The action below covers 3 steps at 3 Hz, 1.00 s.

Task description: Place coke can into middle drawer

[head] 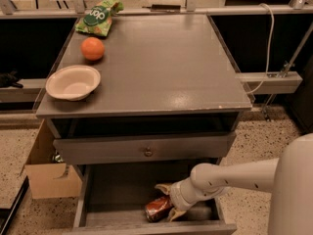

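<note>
1. The coke can (155,209) lies on its side on the floor of the open middle drawer (115,190), at the lower centre of the frame.
2. The gripper (165,202) reaches into the drawer from the right, its jaws spread apart on either side of the can's right end.
3. An orange (92,48) and a bowl (73,82) sit on the cabinet top at upper left.
</note>
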Available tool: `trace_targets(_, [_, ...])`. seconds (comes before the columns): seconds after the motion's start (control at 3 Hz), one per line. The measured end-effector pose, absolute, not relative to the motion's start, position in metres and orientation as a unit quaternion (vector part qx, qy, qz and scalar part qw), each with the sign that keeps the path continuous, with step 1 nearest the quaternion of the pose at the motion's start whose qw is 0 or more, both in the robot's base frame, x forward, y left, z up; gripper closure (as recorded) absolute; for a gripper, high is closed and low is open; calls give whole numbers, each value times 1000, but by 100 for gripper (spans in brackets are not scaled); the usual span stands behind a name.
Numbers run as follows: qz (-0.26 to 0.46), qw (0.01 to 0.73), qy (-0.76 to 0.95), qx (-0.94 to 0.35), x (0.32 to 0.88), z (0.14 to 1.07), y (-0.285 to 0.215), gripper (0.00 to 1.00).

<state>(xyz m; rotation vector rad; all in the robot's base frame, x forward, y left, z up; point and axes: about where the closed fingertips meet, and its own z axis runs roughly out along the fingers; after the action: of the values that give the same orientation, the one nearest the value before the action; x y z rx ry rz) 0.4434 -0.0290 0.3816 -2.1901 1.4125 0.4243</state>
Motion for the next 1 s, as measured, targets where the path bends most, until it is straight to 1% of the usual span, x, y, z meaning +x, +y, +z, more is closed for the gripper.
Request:
trace_targets(0.33, [157,245,517,-805,443,384,-29,47])
trace_targets(0.67, [173,212,507,-817,439,413,-36,71])
trace_targets(1.0, [166,164,499,-834,427,477,-50,99])
